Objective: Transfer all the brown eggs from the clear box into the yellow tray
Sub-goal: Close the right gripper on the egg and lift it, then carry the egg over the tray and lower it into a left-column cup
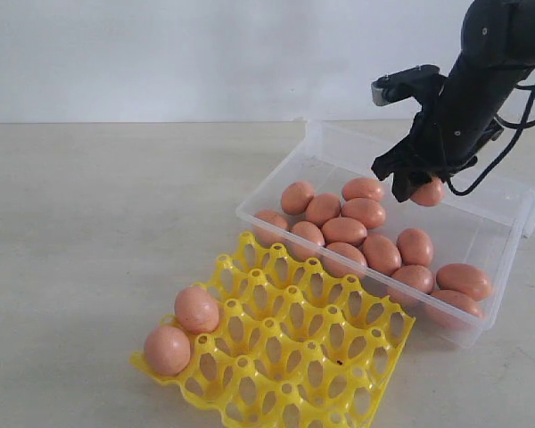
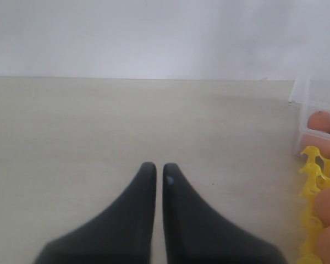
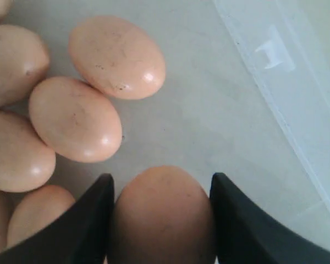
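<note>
Your right end effector (image 3: 161,190) clamps 1 brown egg (image 1: 431,193) above the clear box (image 1: 508,232), bound for the yellow tray (image 1: 294,357); left end effector (image 2: 159,168) together, idle

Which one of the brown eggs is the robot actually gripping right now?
The egg over the clear box's far right, pinched in the right gripper. The others lie loose on the box floor; two sit in the yellow tray.

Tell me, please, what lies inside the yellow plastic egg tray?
Two reddish-brown oval eggs in the tray's left-edge cups; remaining visible cups empty; its nearest cups are cropped.
</note>
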Tool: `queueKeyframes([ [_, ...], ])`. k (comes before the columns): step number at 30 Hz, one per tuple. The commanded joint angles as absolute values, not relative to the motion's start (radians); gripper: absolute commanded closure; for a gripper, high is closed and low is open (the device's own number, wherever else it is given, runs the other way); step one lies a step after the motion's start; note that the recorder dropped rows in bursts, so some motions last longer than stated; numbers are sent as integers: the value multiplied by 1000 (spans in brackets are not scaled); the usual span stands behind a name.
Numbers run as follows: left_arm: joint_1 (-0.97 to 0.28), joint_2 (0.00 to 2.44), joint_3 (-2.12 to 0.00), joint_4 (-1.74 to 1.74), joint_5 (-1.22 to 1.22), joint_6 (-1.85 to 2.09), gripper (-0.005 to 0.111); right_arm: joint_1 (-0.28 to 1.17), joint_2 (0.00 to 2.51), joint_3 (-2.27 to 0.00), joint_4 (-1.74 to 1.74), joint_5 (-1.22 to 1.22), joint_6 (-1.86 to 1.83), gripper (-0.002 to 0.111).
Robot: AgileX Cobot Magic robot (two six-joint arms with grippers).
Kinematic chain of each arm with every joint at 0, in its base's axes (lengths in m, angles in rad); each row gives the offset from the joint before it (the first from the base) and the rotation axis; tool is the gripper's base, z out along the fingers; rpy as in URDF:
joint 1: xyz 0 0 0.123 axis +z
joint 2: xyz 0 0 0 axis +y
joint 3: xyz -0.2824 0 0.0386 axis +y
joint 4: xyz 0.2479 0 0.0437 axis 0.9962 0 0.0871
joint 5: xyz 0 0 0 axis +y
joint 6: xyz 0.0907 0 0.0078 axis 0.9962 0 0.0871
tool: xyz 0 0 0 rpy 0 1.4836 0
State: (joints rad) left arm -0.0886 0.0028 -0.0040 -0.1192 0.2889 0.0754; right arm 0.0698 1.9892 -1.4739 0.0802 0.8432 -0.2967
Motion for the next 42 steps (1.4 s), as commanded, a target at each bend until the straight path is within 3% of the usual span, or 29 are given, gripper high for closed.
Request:
queueKeyframes([
  [1,-94,0,0,-116,284,79,103,69,1907,-1389,103,755,-174,108],
  [4,-94,0,0,-116,284,79,103,69,1798,-1222,198,510,-171,108],
  [9,-94,0,0,-116,284,79,103,114,1537,-794,324,-336,-173,108],
  [12,-94,0,0,-116,284,79,103,171,1473,-716,249,-626,-128,108],
  [15,-94,0,0,-116,284,79,103,199,1468,-729,-70,-856,179,108],
  [18,-94,0,0,-116,284,79,103,201,1475,-787,-525,-910,582,108],
  [22,-94,0,0,-116,284,79,103,220,1537,-830,-764,-944,774,108],
  [32,-94,0,0,-116,284,79,103,349,1876,-915,-809,-1219,803,108],
  [42,-94,0,0,-116,284,79,103,370,2098,-956,-845,-1221,829,108],
])
